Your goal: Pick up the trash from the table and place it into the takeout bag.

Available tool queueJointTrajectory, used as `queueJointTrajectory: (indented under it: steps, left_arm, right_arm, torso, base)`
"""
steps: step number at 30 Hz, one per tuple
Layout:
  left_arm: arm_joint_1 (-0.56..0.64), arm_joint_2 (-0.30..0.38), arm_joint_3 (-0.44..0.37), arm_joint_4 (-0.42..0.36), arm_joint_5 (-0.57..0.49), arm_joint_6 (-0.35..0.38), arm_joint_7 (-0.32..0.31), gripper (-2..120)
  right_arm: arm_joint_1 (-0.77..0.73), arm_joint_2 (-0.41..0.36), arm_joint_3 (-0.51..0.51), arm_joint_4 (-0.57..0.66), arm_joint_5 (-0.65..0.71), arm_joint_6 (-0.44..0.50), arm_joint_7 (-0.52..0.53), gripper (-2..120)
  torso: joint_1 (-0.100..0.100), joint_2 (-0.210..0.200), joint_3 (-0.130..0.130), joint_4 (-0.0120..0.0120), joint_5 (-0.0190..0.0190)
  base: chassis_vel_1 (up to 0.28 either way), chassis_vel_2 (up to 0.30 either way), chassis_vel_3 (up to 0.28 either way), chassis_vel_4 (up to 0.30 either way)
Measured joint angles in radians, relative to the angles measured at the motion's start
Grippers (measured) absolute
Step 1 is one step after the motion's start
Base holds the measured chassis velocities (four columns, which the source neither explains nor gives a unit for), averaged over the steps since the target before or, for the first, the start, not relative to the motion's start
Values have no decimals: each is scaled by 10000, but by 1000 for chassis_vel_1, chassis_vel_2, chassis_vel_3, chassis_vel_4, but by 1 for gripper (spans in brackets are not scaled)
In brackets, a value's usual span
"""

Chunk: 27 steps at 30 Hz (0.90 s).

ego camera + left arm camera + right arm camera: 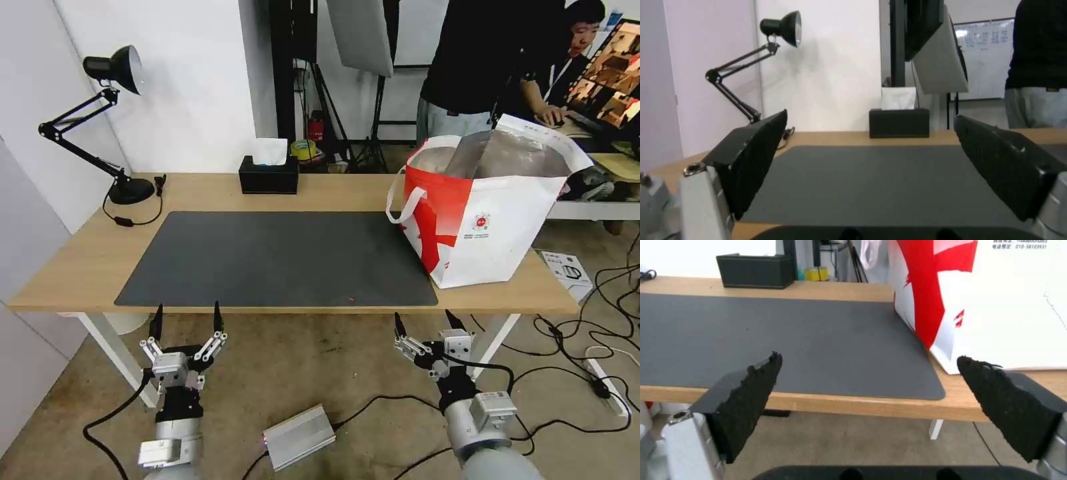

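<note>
Both hands first, lower frame of the head view: my left hand lower left, my right hand lower right, each with fingers spread, holding nothing, just short of the bench's near edge. Bench, mid frame: dark mat bare save one tiny red speck near its front edge. Takeout bag, right of centre, upright, mouth open, foil lining showing. No bowls or cup visible on the bench; the bag's contents I cannot see. My right hand is the nearer to the bag, which lies ahead of it and slightly right.
</note>
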Motion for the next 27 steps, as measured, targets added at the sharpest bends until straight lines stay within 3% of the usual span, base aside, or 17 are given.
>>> queueJointTrajectory:
  steps: [27]
  left_arm:
    - [353,-157,-45,-26,52,-1,5,100]
  right_arm:
    - [0,0,0,0,0,0,0,100]
  torso:
    - [0,0,0,-1,0]
  base:
    - [0,0,0,0]
